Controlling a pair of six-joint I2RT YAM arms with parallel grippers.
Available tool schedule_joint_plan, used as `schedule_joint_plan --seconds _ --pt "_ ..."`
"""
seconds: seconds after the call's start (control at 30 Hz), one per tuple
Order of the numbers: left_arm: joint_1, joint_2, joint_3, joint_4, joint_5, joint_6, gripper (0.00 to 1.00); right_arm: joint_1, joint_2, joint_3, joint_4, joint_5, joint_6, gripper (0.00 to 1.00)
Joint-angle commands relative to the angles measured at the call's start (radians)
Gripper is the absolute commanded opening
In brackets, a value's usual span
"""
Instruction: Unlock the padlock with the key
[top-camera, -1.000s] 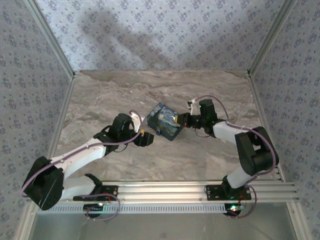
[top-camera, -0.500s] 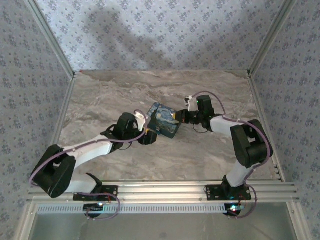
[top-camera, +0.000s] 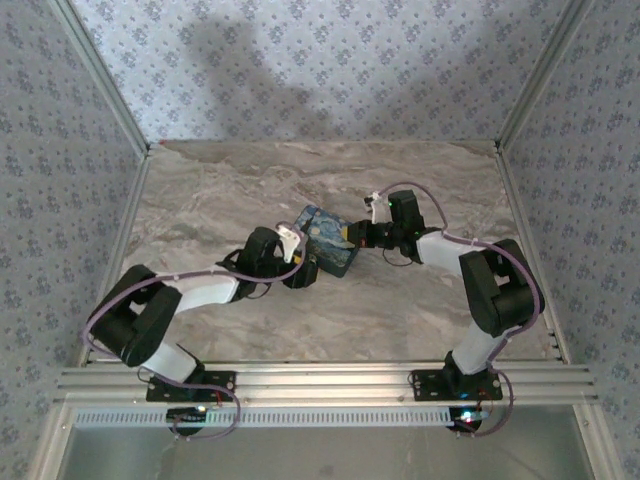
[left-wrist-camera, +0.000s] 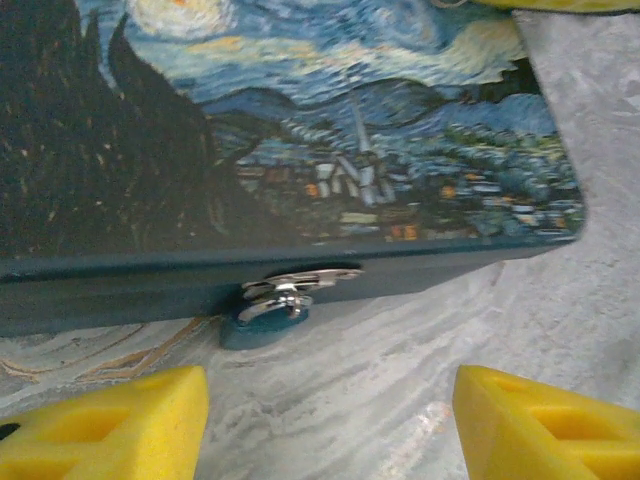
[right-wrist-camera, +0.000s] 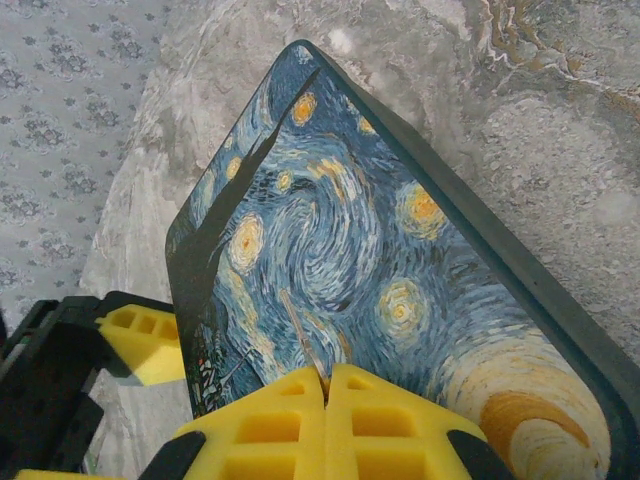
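We log the painted box (top-camera: 322, 236) near the middle of the table (top-camera: 220, 190), with both arms at it. The left gripper (left-wrist-camera: 325, 425) sits low by the box's side that faces the near left corner, fingers spread wide and grasping nothing. Ahead of them the padlock (left-wrist-camera: 266, 325) hangs from a silver clasp (left-wrist-camera: 300, 280) on the box's side wall, its body down at the tabletop. The right gripper (right-wrist-camera: 325, 385) is over the lid, pads pressed together. A thin pale sliver, the key (right-wrist-camera: 300, 335), sticks out of their seam.
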Motion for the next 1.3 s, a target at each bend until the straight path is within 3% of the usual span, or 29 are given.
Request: schedule_joint_plan --seconds 0.0,0.53,0.83,1.27 --pt "0.001 0.05 -0.005 0.089 -0.028 0.022 0.66 0.014 0.024 -0.004 -0.103 0.032 -0.024 0.0" --pt "-0.001 0.199 0.031 0.177 -0.035 0.021 0.63 0.022 0.022 0.003 -0.109 0.032 -0.028 0.0" --pt "-0.003 0.203 0.041 0.173 0.02 0.001 0.5 0.022 0.021 0.005 -0.112 0.034 -0.031 0.0" --pt "-0.048 0.209 0.073 0.142 0.0 -0.006 0.48 0.024 0.02 0.008 -0.112 0.033 -0.031 0.0"
